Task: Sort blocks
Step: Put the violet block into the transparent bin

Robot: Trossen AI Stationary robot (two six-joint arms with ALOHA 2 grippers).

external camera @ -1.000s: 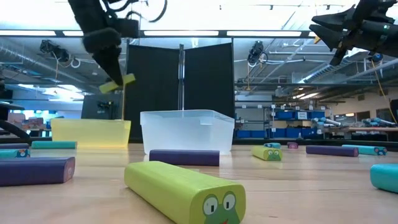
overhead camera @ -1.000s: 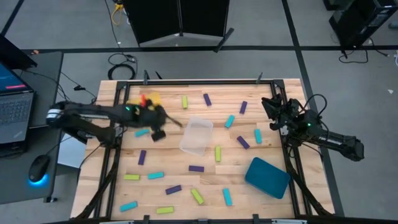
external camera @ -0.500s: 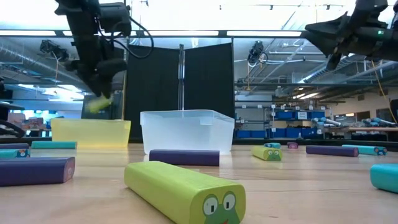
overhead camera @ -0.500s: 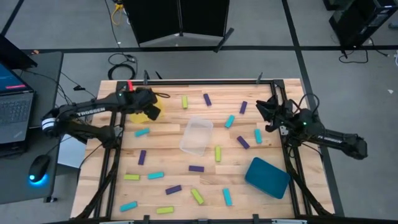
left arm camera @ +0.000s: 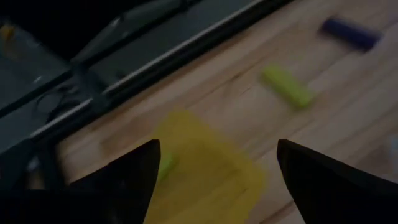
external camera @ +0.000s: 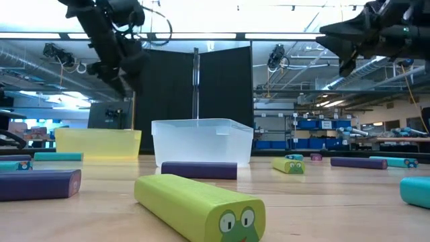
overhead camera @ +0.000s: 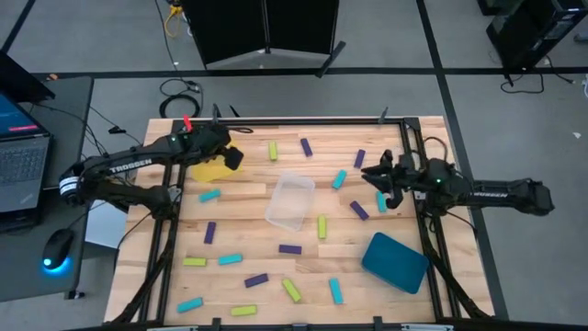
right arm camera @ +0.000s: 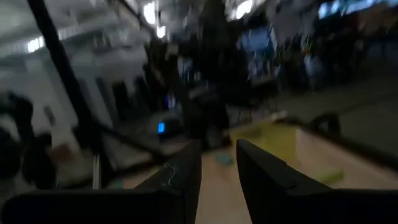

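Observation:
Lime, purple and cyan blocks lie scattered flat on the wooden table, such as a lime block (overhead camera: pixel 322 226) and a purple one (overhead camera: pixel 358 210). My left gripper (overhead camera: pixel 230 154) hangs open above the yellow tray (overhead camera: pixel 207 170) at the far left. In the left wrist view its fingers stand wide apart over the tray (left arm camera: pixel 205 180), where a lime block (left arm camera: pixel 164 167) lies inside. My right gripper (overhead camera: pixel 370 175) hovers over the table's right part near a cyan block (overhead camera: pixel 340 178), its fingers (right arm camera: pixel 186 171) a little apart with nothing between them.
A clear tray (overhead camera: pixel 291 200) stands mid-table and a teal tray (overhead camera: pixel 395 262) sits near the right front. A large lime block (external camera: pixel 198 205) lies close to the low camera. A laptop and a mouse sit beyond the table's left edge.
My left gripper has carried a lime block toward the far left, over the yellow tray, then opened and let go. The block has dropped out of its fingers toward the tray. My right gripper has moved from the right rail toward the table's left, out over the blocks.

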